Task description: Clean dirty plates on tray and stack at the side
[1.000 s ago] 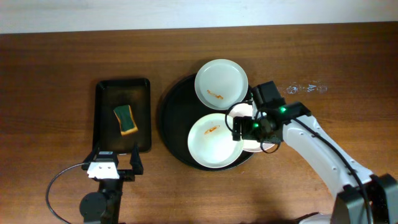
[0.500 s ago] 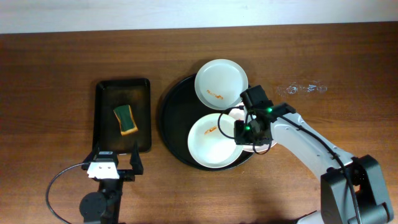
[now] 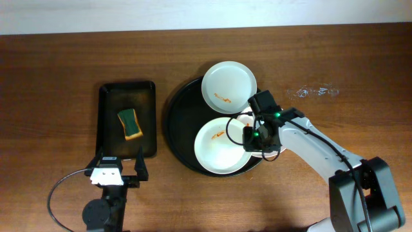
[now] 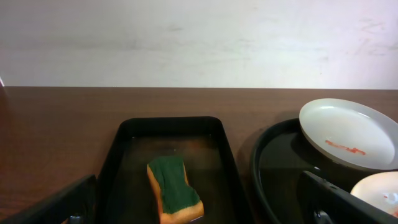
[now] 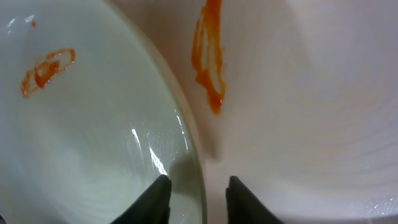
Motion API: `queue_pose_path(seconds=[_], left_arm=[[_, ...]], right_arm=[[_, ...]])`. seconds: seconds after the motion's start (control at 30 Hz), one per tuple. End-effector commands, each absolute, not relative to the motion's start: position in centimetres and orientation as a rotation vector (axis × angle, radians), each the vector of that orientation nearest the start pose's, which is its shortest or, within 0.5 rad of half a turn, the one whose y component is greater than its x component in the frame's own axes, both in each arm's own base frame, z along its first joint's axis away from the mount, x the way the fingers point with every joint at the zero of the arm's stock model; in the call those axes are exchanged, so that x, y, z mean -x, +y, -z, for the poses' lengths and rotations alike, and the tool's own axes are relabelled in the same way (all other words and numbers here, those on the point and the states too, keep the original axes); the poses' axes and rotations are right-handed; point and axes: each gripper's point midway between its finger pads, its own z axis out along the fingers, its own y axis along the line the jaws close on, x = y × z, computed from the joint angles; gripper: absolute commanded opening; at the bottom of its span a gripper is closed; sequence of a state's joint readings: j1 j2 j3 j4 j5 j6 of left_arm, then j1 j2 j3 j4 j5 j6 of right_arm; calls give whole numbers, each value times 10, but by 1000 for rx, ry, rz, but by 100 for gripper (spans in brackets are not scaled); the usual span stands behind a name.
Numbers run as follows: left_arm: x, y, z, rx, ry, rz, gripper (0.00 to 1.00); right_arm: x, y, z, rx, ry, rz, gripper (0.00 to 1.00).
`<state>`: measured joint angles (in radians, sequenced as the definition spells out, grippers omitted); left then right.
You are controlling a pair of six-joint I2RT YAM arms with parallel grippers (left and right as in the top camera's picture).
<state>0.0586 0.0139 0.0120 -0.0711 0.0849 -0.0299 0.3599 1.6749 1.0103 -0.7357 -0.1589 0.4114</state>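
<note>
Right end effector [image 5: 196, 190] is straddling the near plate's [image 3: 215, 151] right rim on the round tray [image 3: 181, 122]; whether it is clamping, I cannot tell. It should be pinching only that rim, sparing the overlapped plate [image 5: 298, 93].

plates [image 3: 228, 84] glossy, smooth; tray [image 3: 182, 125] black, dull sheen; table [image 3: 51, 64] wood, matt.
</note>
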Motion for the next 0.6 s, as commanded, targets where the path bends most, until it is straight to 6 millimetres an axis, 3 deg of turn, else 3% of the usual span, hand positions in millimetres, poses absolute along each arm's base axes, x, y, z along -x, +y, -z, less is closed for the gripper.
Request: queue_pose_path(seconds=[0.0,0.1,0.17,0.3,0.43,0.57], left_arm=[[-246,1,-158,5,1644,38,99],[-246,1,-158,5,1644,38,99],[-246,1,-158,5,1644,38,99],[-246,1,-158,5,1644,38,99],[-246,1,-158,5,1644,38,99],[-246,1,-158,5,1644,38,99]], right_arm=[[-282,139,-26,-44,3052,-323,24],[-284,140,-22,-41,3034,-332,22],[-283,140,-22,-41,3035,-332,5],[-286,140,-25,-43,3024,-337,4],[-302,146,-53,-19,2973,-358,4],[-323,146,-93,17,2911,-311,4]])
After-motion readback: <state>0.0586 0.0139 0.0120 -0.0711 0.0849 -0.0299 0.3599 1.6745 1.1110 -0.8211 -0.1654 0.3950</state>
